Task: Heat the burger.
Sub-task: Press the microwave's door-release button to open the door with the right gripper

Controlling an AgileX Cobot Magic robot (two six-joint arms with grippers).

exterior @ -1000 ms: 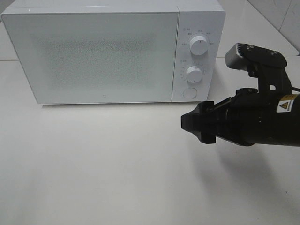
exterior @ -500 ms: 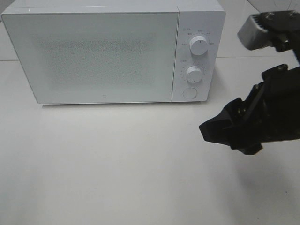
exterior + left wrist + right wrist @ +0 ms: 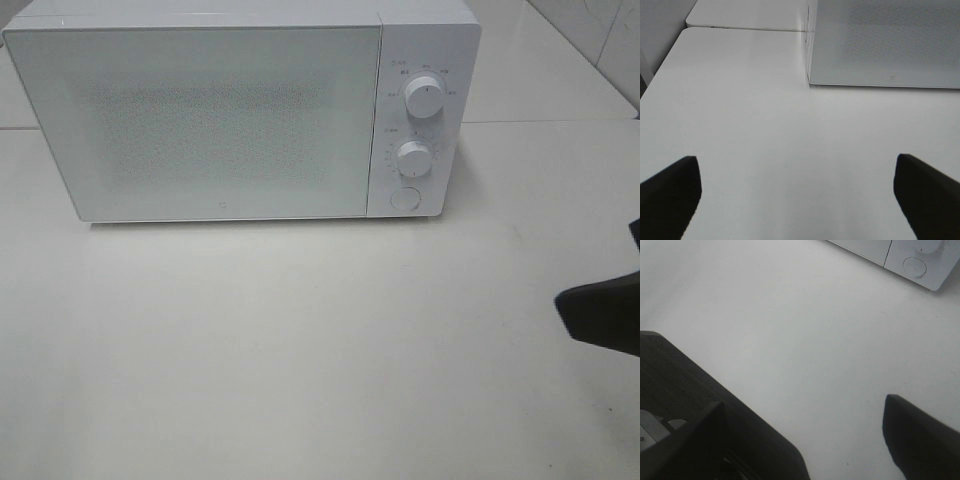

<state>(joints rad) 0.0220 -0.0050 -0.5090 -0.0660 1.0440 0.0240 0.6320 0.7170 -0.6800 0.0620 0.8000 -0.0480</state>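
The burger is out of view in every frame. The white microwave (image 3: 200,120) stands at the back of the table with its door shut. My left gripper (image 3: 795,170) is open over bare tabletop, short of the microwave's (image 3: 885,45) front left corner, and holds nothing. It does not show in the exterior view. My right gripper (image 3: 790,385) is open with only table between its fingers. In the exterior view just a dark tip of the right gripper (image 3: 600,315) pokes in at the right edge, well clear of the microwave.
The control panel on the microwave's right side carries an upper knob (image 3: 424,98), a lower knob (image 3: 412,156) and a round button (image 3: 404,198). The white table (image 3: 300,350) stretches in front. A second white surface (image 3: 745,15) adjoins behind the left side.
The right arm has pulled back to the right from in front of the control panel, nearly leaving the exterior view. The microwave has not moved.
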